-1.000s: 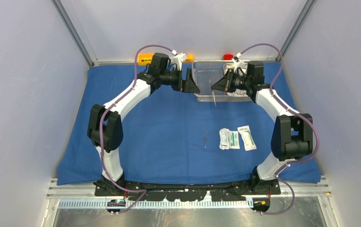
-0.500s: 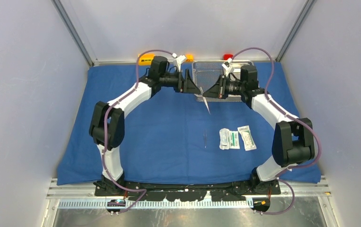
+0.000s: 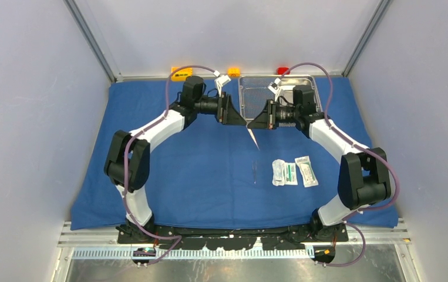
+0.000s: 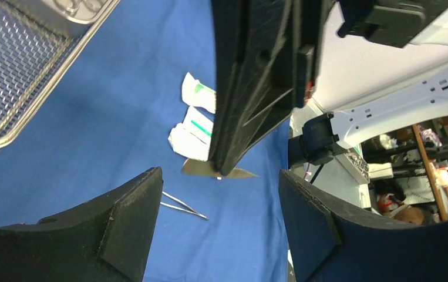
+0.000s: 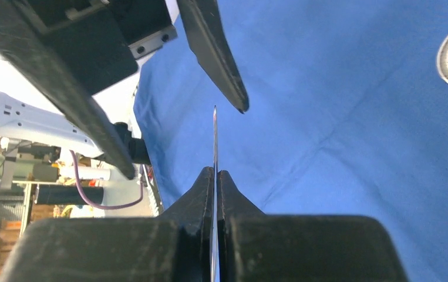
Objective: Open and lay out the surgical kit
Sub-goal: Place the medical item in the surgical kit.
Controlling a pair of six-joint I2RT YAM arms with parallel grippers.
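While gripping the tweezers [image 3: 252, 137], right fingers [image 3: 260, 120] left tray [image 3: 255, 88].

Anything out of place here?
Nothing spilled or damaged. Only oddity: a thin steel instrument hangs in mid-air, pinched by the right gripper, with the open left gripper beside it. Packets lie flat.

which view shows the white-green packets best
Top external: all the packets lie unobstructed on the blue cloth. The left wrist view shows them partly hidden behind the right hand; the right wrist view shows none.
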